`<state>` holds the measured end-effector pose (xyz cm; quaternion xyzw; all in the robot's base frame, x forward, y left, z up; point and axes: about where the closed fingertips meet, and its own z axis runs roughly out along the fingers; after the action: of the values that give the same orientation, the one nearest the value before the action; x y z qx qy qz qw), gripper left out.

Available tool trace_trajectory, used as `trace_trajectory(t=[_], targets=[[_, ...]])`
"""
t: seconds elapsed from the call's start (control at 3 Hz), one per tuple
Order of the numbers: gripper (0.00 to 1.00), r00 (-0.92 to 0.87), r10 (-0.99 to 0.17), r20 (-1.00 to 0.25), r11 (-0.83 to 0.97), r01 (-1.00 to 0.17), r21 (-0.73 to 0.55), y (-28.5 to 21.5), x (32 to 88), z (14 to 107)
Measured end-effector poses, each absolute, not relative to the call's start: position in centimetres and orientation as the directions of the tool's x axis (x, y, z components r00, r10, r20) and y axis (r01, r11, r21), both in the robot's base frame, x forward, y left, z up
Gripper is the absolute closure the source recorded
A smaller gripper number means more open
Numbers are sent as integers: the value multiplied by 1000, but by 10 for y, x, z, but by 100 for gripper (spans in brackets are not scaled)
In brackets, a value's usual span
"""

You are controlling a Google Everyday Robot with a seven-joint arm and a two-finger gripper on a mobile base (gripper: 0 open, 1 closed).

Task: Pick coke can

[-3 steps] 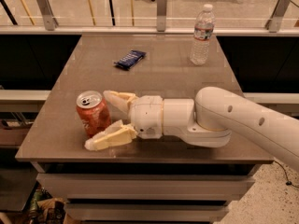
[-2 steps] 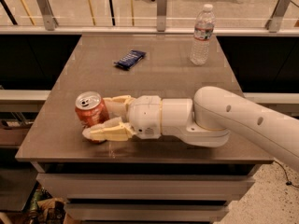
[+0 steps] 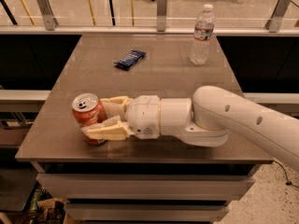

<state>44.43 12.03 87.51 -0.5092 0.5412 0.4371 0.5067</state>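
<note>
Claw (image 3: pixel 95 120) closed in, now clamping coke can (image 3: pixel 87 110)

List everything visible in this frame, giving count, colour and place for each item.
coke can: one, orange-red with a silver top, near the table's front left corner, between the gripper's fingers
water bottle: one, clear with a white cap, upright at the table's far right
snack packet: one, dark blue, lying flat on the far half of the table, left of centre
table: one, brown-grey top, centre of view
railing posts: three, grey metal, behind the table's far edge
arm: one, white, reaching in from the right across the table's front
gripper: one, cream, shut on the coke can at front left
</note>
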Motion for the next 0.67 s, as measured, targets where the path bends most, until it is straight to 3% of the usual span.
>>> trace_trajectory(t=[0.33,0.67], targets=[[100,35,-109,-993,95,-994,-45,122,443,876],[100,38,-104,-994,98,-994,-48,118,448,884]])
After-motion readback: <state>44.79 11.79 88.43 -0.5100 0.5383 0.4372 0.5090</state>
